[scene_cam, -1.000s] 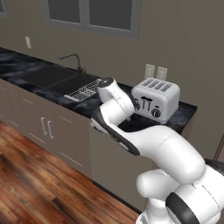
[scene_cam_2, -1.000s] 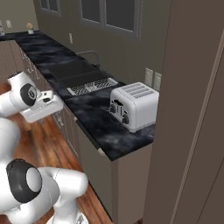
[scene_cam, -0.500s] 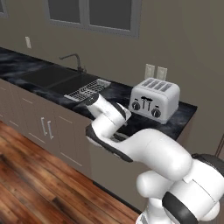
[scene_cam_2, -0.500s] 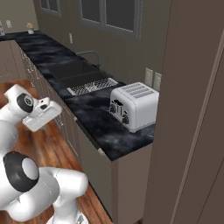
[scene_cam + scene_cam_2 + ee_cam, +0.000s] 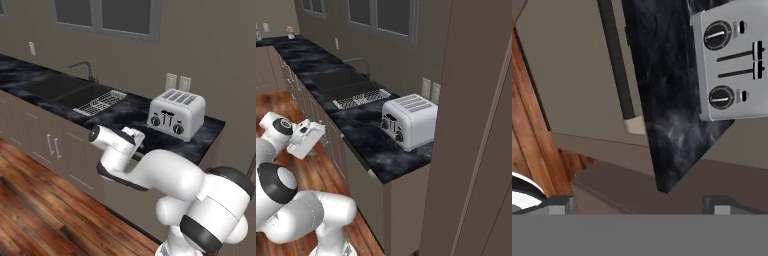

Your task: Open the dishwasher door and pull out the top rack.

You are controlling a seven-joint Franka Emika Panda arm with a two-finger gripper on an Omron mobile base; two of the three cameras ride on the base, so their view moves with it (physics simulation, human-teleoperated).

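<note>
Hovering near the dishwasher door, below the toaster, the gripper is keeping its jaws wide and gripping nothing.

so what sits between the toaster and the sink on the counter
A wire dish drainer lies at the sink's near edge, then a bare stretch of black marbled counter runs up to the toaster. The right base view shows it best.

Even soft light, faint shadows — slightly blurry render
</note>
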